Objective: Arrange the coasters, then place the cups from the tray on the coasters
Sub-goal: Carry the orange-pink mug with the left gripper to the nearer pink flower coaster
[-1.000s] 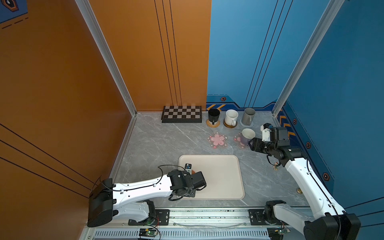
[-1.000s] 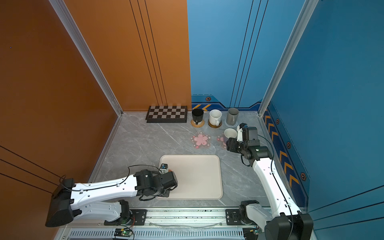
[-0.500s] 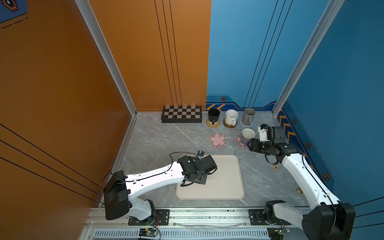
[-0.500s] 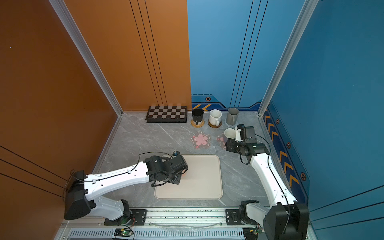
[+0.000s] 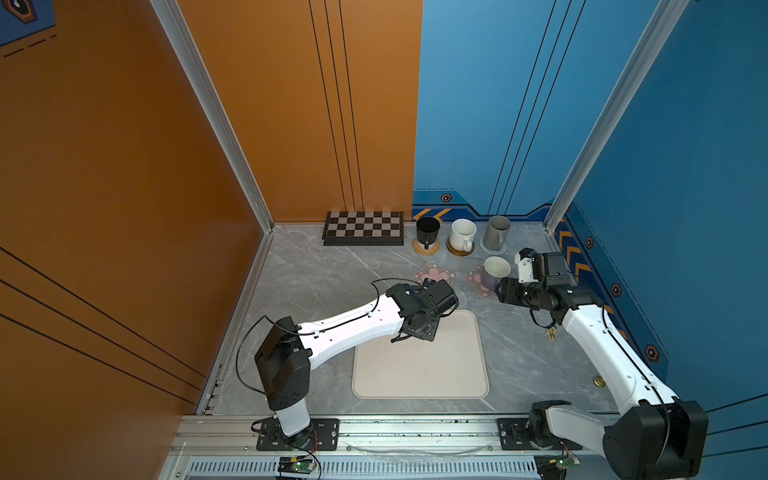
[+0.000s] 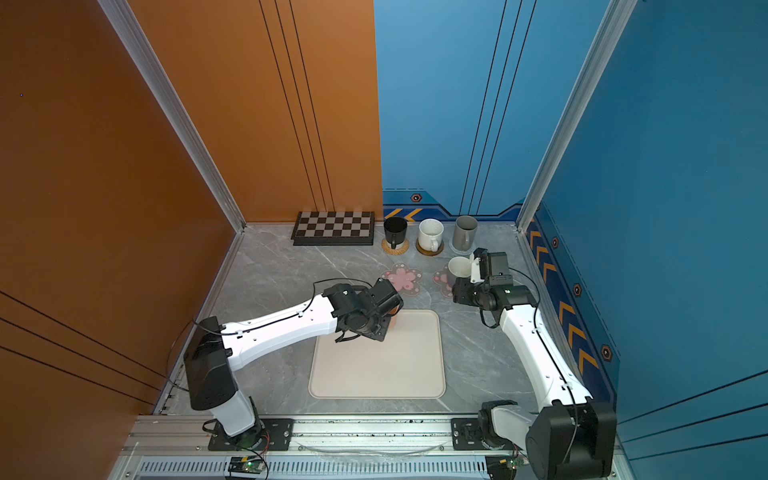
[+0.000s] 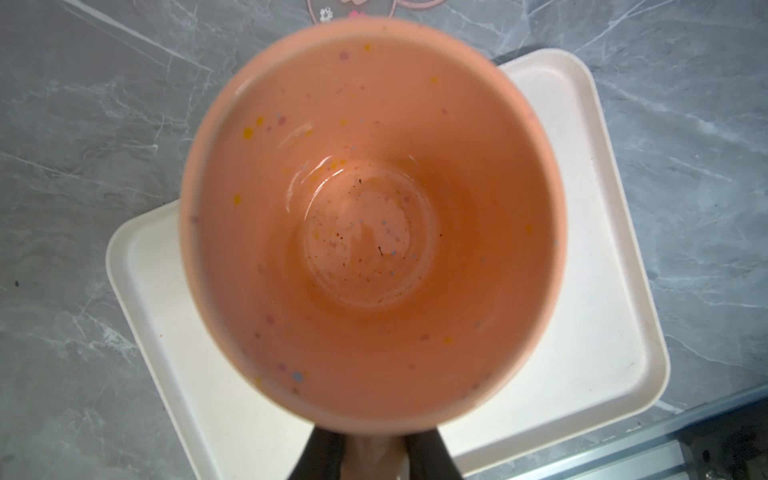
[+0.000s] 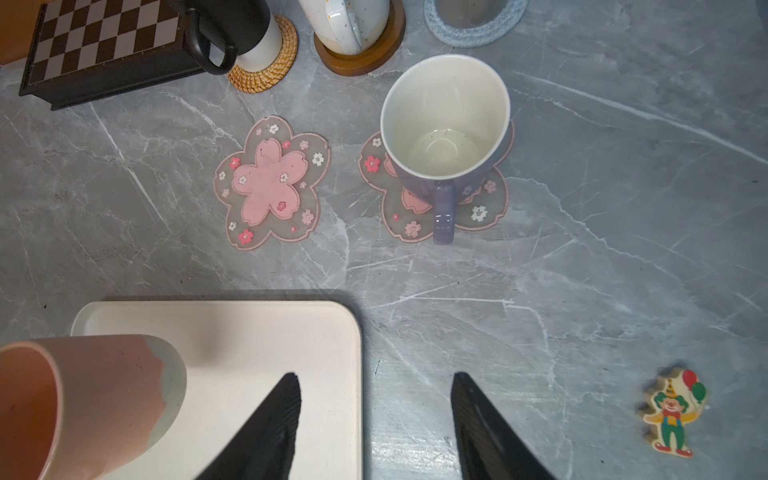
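Observation:
My left gripper (image 7: pixel 370 440) is shut on the handle of the peach-orange cup (image 7: pixel 374 216), holding it above the middle of the cream tray's far edge. From above, the wrist (image 5: pixel 424 299) hides most of that cup. An empty pink blossom coaster (image 5: pixel 436 274) lies just beyond. The lavender cup (image 8: pixel 444 137) stands on the other pink coaster (image 8: pixel 482 212). My right gripper (image 8: pixel 376 376) hangs open just short of it, holding nothing. At the back, the black cup (image 5: pixel 427 230), white cup (image 5: pixel 462 235) and grey cup (image 5: pixel 496 232) each stand on a round coaster.
A chessboard (image 5: pixel 363 227) lies against the back wall, left of the black cup. A small clown figure (image 8: pixel 673 415) lies on the table near the right arm. Walls close in the table on the left, back and right.
The left arm has carried the peach-orange cup from the tray's near left side to the middle of its far edge, towards the empty pink coaster. The right gripper has barely shifted.

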Controlling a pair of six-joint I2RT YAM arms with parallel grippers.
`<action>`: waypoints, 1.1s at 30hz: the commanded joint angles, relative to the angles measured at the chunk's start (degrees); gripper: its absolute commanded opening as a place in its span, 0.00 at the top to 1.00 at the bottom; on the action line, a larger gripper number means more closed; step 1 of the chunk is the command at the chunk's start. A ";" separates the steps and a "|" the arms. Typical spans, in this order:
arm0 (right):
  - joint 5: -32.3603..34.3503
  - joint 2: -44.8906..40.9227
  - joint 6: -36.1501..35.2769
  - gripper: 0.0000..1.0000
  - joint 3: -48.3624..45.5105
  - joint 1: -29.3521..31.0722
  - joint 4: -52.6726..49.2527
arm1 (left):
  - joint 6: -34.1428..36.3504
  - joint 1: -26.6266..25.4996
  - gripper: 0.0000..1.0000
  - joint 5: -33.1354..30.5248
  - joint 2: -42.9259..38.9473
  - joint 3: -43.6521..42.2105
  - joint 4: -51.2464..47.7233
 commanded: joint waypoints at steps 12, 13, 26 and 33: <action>2.37 0.51 -0.95 0.40 1.70 -0.10 -2.48 | 4.84 6.97 1.00 -0.49 5.53 8.55 7.25; 2.40 0.63 -0.92 0.39 1.95 -0.03 -2.73 | 4.68 7.38 1.00 -0.55 6.23 8.87 7.92; 4.23 2.55 -2.23 0.39 6.75 0.08 -6.96 | 1.00 9.77 1.00 -3.01 14.91 18.45 12.16; 4.07 4.49 -2.40 0.40 7.46 0.17 -6.96 | -2.29 9.88 1.00 -6.85 18.07 21.51 12.30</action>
